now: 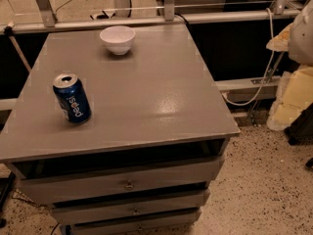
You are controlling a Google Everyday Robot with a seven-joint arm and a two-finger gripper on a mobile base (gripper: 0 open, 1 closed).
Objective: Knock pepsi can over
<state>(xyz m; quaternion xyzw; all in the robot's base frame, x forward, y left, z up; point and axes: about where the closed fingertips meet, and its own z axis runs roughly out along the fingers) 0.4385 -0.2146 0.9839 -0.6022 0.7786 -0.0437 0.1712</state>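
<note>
The pepsi can is dark blue with white "pepsi" lettering and a silver top with a pull tab. It stands upright near the front left of the grey cabinet top. My gripper is in view at the right edge of the camera view, and nothing of it is near the can.
A white bowl sits at the back of the cabinet top. The cabinet has three drawers below, the top one slightly open. A metal rail runs behind. Pale and yellowish bulky shapes and a white cable are at the right, above speckled floor.
</note>
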